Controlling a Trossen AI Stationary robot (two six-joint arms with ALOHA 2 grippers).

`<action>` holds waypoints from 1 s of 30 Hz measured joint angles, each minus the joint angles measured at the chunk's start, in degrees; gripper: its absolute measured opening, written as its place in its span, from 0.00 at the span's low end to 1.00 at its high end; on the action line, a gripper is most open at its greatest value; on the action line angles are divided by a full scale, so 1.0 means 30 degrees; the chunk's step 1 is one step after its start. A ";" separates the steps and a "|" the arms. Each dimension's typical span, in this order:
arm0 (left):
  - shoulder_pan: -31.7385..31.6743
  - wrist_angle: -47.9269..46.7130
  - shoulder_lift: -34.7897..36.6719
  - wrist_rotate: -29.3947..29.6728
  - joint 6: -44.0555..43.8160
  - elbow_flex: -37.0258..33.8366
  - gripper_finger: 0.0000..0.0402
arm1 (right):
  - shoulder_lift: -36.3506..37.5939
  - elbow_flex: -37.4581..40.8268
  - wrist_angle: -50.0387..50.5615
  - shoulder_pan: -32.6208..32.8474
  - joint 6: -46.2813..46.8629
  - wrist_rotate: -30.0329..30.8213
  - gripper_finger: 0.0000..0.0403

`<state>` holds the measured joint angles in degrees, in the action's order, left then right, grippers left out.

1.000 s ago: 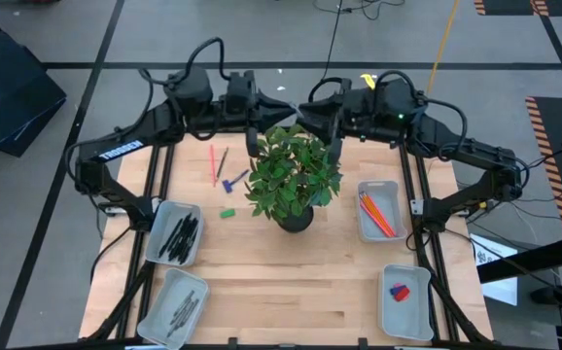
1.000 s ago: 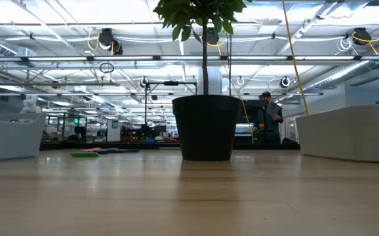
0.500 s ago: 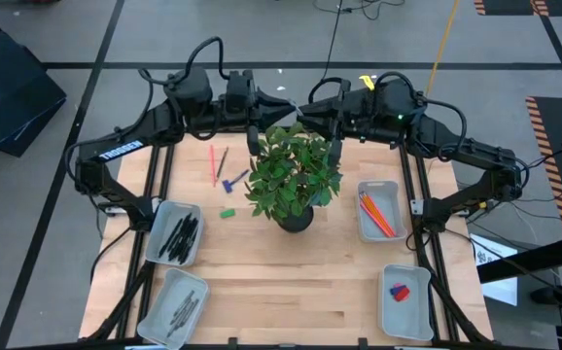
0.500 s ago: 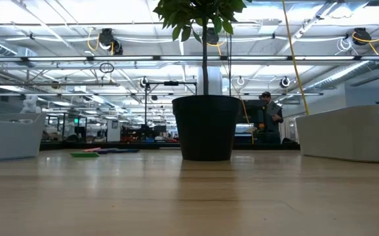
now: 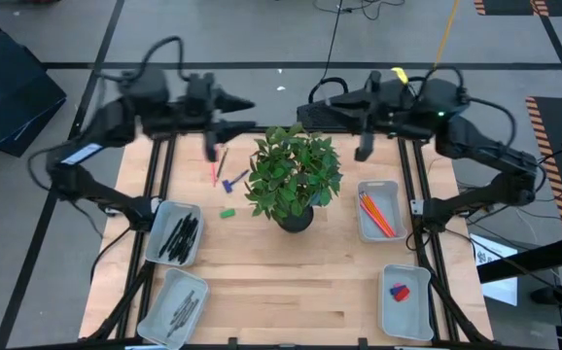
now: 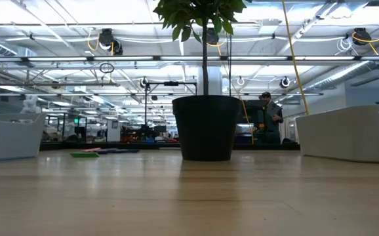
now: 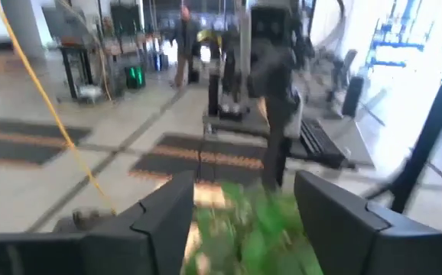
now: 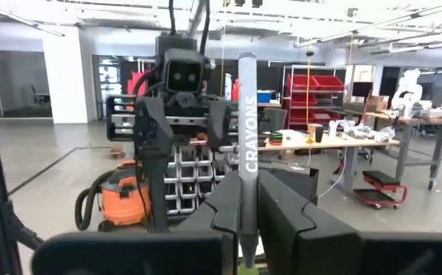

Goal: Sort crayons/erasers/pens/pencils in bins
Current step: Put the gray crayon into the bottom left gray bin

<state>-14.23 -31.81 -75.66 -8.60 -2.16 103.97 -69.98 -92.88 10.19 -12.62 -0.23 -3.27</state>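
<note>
Step (my read): mid-sort, right arm carrying, left arm drawing back after handing it the stick.

Table (image 5: pixel 281 282): potted plant (image 5: pixel 294 180) in the centre, blocks the straight path across.

Bins, 4 total:
- L side, farther bin (image 5: pixel 155 245): black pens (image 5: pixel 179 236).
- L side, near bin (image 5: pixel 155 316): pale grey sticks, prob. crayons, can't confirm.
- R side, farther bin (image 5: pixel 376 185): orange/red pencils (image 5: pixel 376 216).
- R side, near bin (image 5: pixel 412 311): erasers (image 5: pixel 399 290), one red, one blue.

R gripper (image 8: pixel 245 195): up at the far edge, R of the plant. Fingers pinched on a grey stick (image 8: pixel 247 130) printed CRAYONS, standing upright between them.
Next for it: if the grey-stick bin is the crayon bin, that's diagonally across, so go round or over the plant, or hand off.

L gripper (image 7: pixel 244 183): fingers wide apart, nothing between them. Hangs above the far-L part of the table, over the loose items.

Unsorted on the table, L of the plant:
- red pencil (image 5: pixel 212 167), a 2nd thin stick just beside it.
- blue eraser (image 5: pixel 230 182).
- green eraser (image 5: pixel 227 213).

Next for L: drop onto one, close; thin sticks lie flat, so a low pinch is needed.
</note>
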 joint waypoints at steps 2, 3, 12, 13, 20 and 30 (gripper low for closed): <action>0.0164 -0.1034 0.0816 -0.0066 -0.0281 -0.0003 0.59 | 0.0474 0.0000 0.0494 0.0113 -0.0020 0.0001 0.05; 0.0303 -0.1601 0.1199 -0.0071 -0.0514 -0.0005 0.59 | 0.0676 0.0000 0.0865 0.0176 -0.0075 -0.0010 0.05; 0.4078 -0.0700 0.2043 0.0896 -0.1095 -0.0018 0.60 | 0.1384 0.0000 0.1129 0.2989 -0.0141 -0.1019 0.05; 0.4722 -0.0117 0.1779 0.1174 -0.0793 -0.0018 0.60 | 0.1299 0.0000 0.1130 0.3591 -0.0142 -0.1005 0.05; 0.8472 0.3531 -0.0647 0.3129 0.0740 -0.0025 0.60 | 0.0349 0.0000 -0.0009 0.8397 -0.0147 -0.0940 0.05; 1.1886 0.9098 -0.4869 0.5743 0.1373 -0.0047 0.60 | -0.2396 0.0000 -0.1878 1.2881 -0.0743 0.4270 0.05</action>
<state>21.43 -4.52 -90.26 8.63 1.96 103.83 -77.17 -92.88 4.55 26.02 -2.46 9.54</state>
